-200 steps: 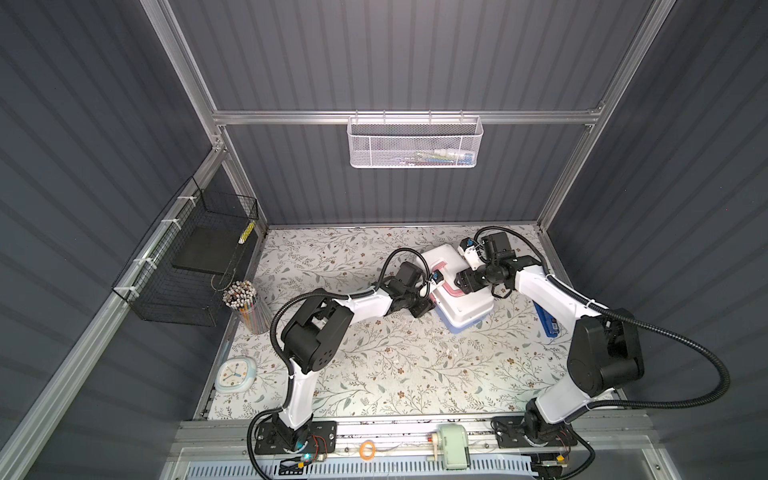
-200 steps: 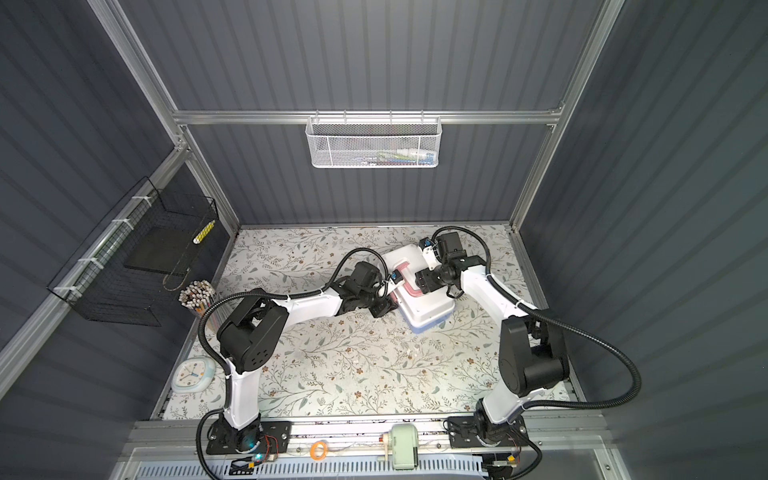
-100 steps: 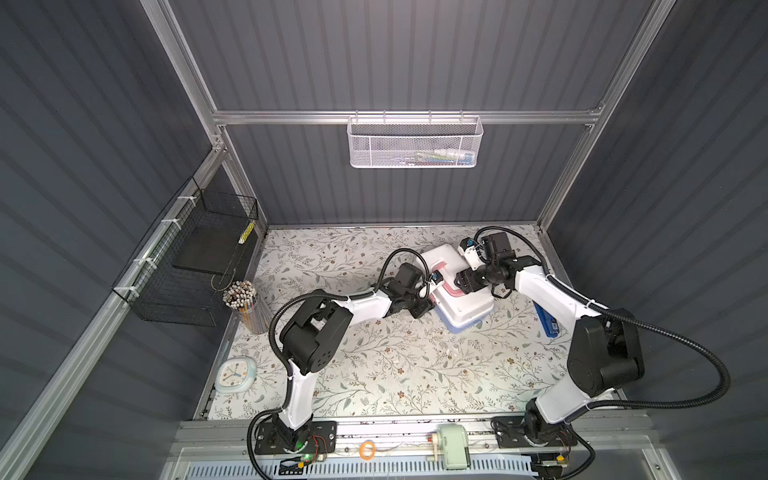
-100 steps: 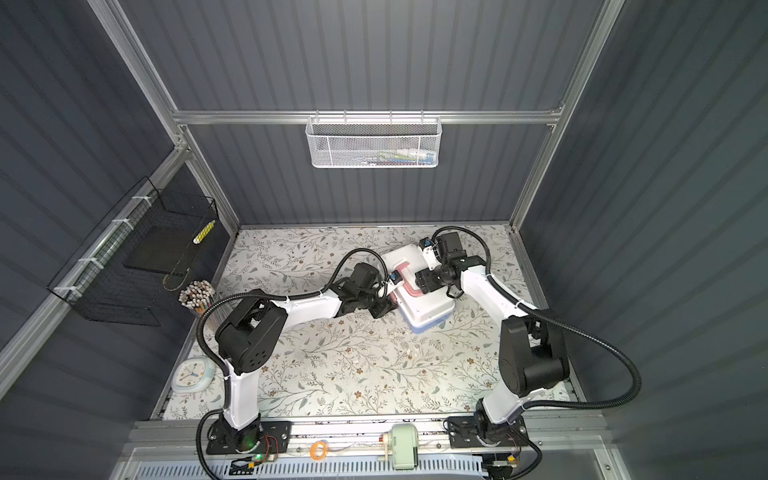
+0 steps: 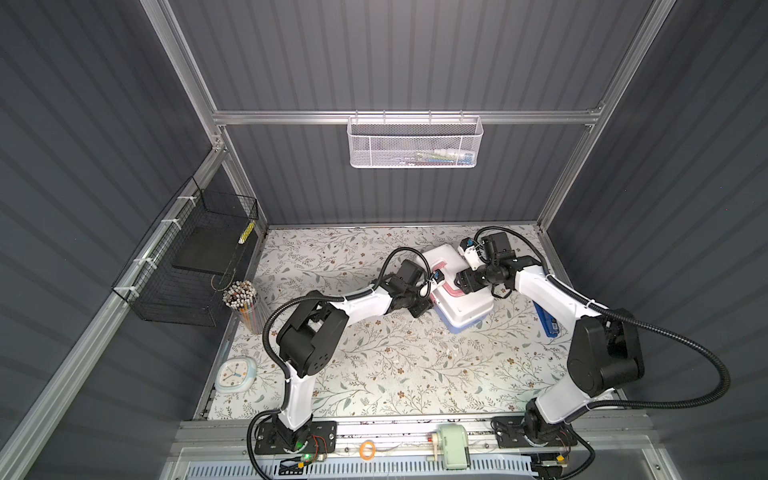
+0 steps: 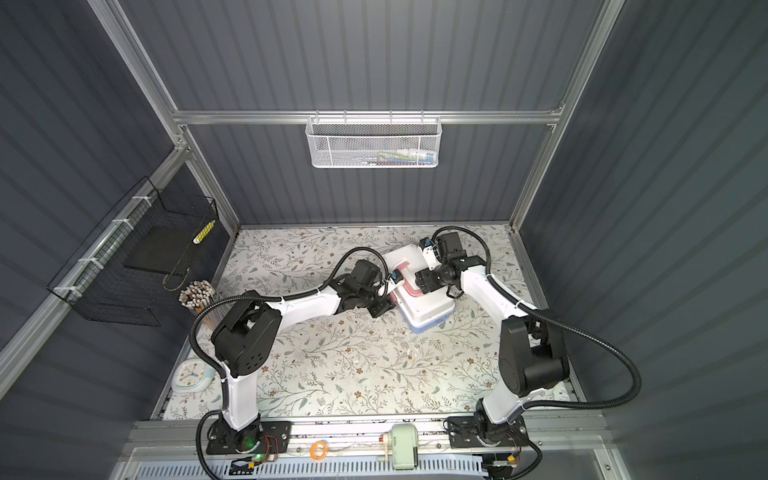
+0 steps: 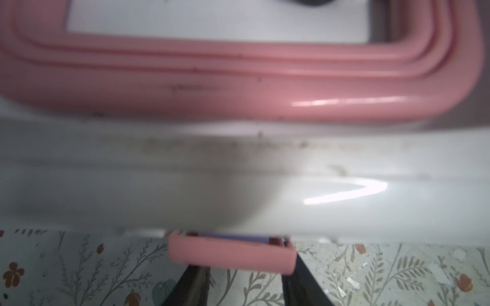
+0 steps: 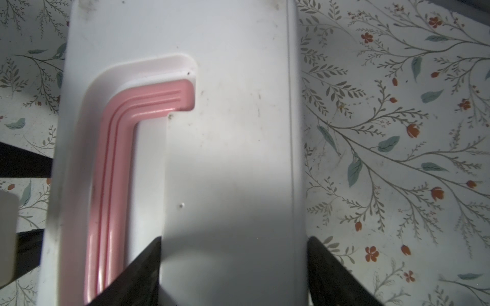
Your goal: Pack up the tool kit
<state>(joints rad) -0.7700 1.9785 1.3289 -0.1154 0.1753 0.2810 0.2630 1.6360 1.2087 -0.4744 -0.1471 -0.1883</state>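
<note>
The kit (image 5: 469,305) sits closed toward the back right of the surface (image 5: 395,365), skewed to its edges. The white lid (image 8: 233,119) is on top, a sliver of blue base (image 5: 465,328) peeks out at the near corner, and an arm comes in from either side. The pink handle (image 8: 114,159) lies folded flat in its recess, so nobody's lifting anything; this looks like the fastening step. Over to the latch (image 7: 230,255), which hangs off the lid's front edge. The left hand (image 7: 242,275) is right behind it, jaws part-way apart, with a finger (image 7: 193,280) near each end of the latch and the tips hidden by it. They look to be touching it, though whether they press or pinch I cannot tell. My read is that the hand is there to snap that latch home. The right hand (image 8: 233,238) reaches across the top, spread wide, one finger (image 8: 143,265) down in the handle recess and its partner off the lid's outer edge. Both sit tight against the strip of lid between them. I'd call that a clamp on the lid, pinning the kit so a push on the latch doesn't slide it across the surface. Further out, a blue object (image 5: 546,320) lies by the right arm near the surface's edge. It's too small to name, but if it's a tool, it's outside the kit. The pencil cup (image 5: 245,301) and clock (image 5: 235,374) stand at the left edge, well apart from the action.
</note>
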